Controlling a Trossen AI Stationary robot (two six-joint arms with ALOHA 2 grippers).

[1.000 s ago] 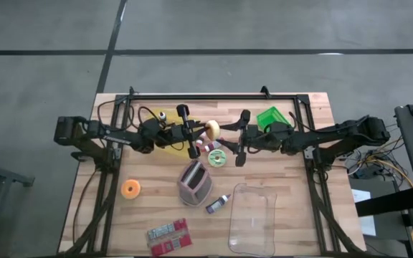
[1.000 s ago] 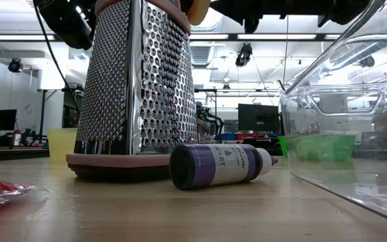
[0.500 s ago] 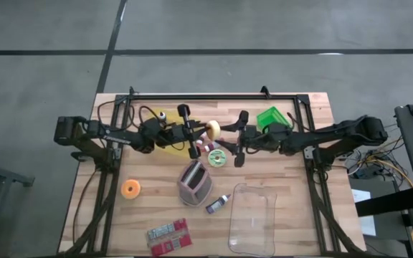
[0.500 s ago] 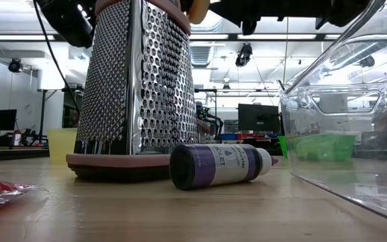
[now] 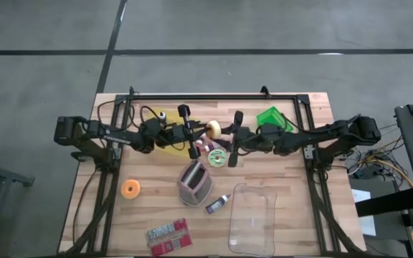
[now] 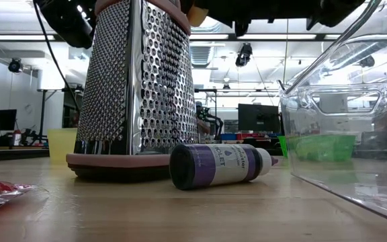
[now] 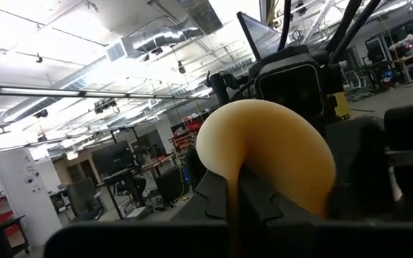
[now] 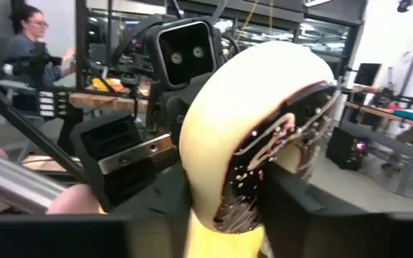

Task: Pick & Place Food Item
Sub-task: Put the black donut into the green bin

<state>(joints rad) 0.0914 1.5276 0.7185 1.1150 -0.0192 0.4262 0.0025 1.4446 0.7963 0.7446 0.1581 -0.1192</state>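
Observation:
A cream doughnut with dark chocolate icing hangs in the air above the middle of the table, between my two arms. My left gripper comes from the table's left and is shut on it. My right gripper comes from the table's right, and its fingers are closed in on the doughnut's two faces. In the left wrist view the doughnut fills the middle, with the right arm's wrist behind it. My left gripper pinches the doughnut's rim between its two fingers, reaching in about level from the table's left. The doughnut stands on edge, clear of the table. My right gripper has the doughnut between its two fingers, one finger on the iced face and the other on the plain face. It comes level from the table's right.
Below the arms lie a green-iced doughnut and a small pink thing. Nearer the front stand a metal grater, a purple bottle and a clear tub. An orange ring, a red packet, a green box and a yellow dish lie around.
My right gripper has gone toward the table's left, up to the doughnut held by my left gripper. The doughnut and my left gripper have kept still.

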